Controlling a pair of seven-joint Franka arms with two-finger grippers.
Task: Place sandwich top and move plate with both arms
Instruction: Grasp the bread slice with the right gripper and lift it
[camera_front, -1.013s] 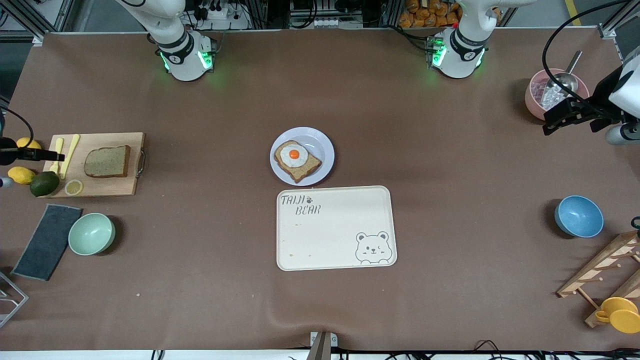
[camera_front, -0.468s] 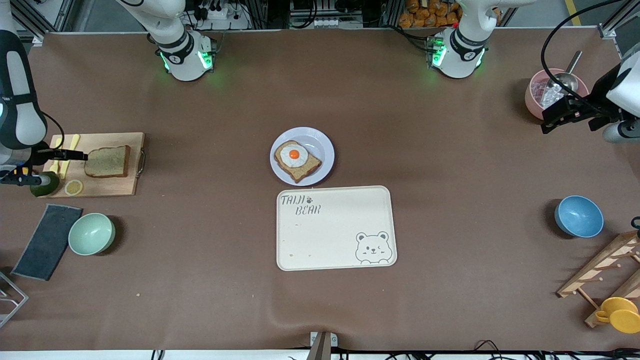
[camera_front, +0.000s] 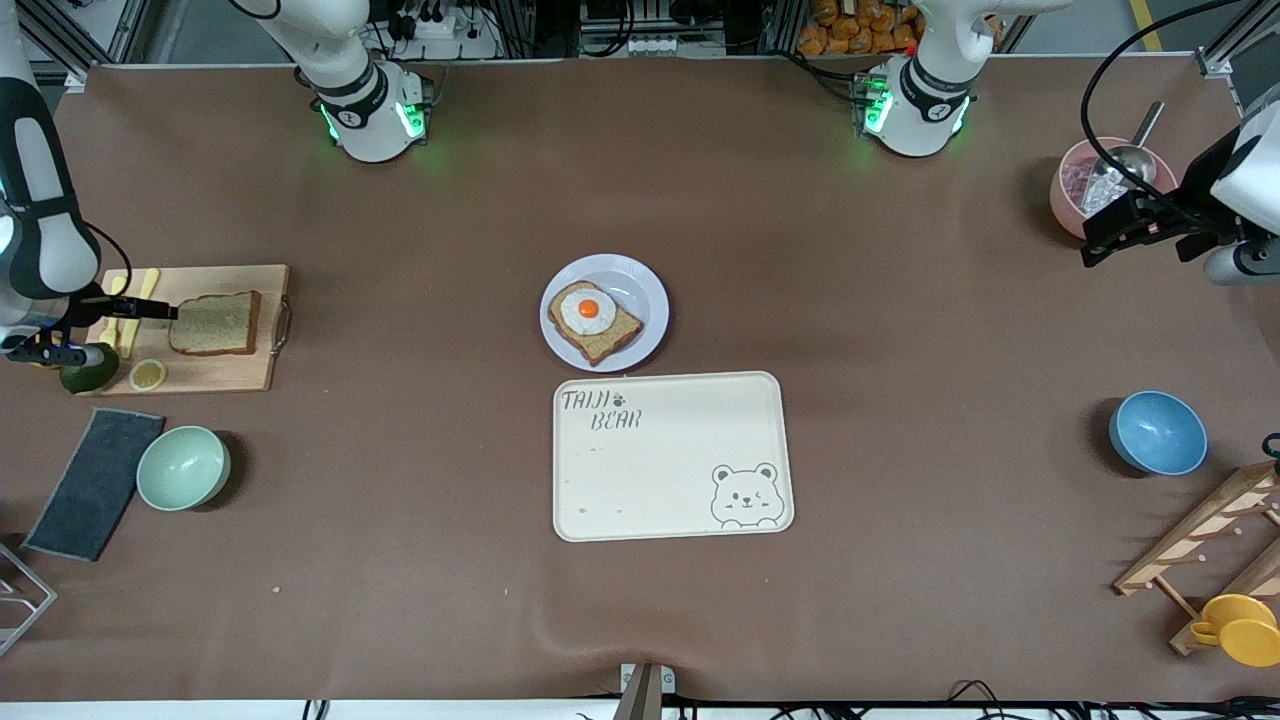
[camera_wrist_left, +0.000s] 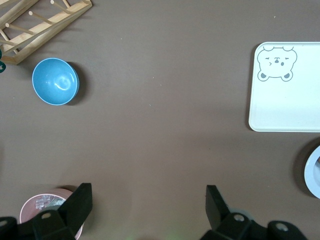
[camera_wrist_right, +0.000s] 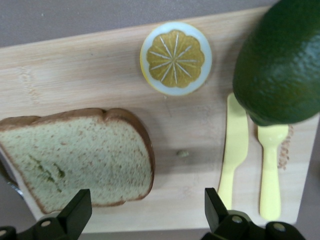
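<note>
Right gripper (camera_front: 150, 310) hangs low over the cutting board (camera_front: 240, 375) at the right arm's end of the worktop, fingers spread wide and holding nothing, lined up at the crust edge of the sandwich top (camera_front: 215, 323), which lies flat on the board. In the right wrist view the slice (camera_wrist_right: 75, 157) sits partly between the two fingertips, with a lemon slice (camera_wrist_right: 175, 58), a yellow knife (camera_wrist_right: 234, 145) and fork (camera_wrist_right: 271, 172) and an avocado (camera_wrist_right: 280, 60) close beside it, so the approach looks set to come in from the free side of the bread and miss the cutlery. Plate (camera_front: 645, 290) is mid-worktop, well apart from the board, carrying an egg-topped slice (camera_front: 595, 322) that waits for its lid; it sits just beside the cream bear tray (camera_front: 670, 470), the tray being nearer the front camera, likely the plate's destination. Left gripper (camera_front: 1125, 228) waits spread and empty up by the pink bowl (camera_front: 1068, 195) at the left arm's end, clear of the centre, presumably until the two-arm plate move. Mint bowl (camera_front: 183, 467) and blue bowl (camera_front: 1157, 432) untouched. Judged step: closing in to grasp the bread; nothing lifted yet.
</note>
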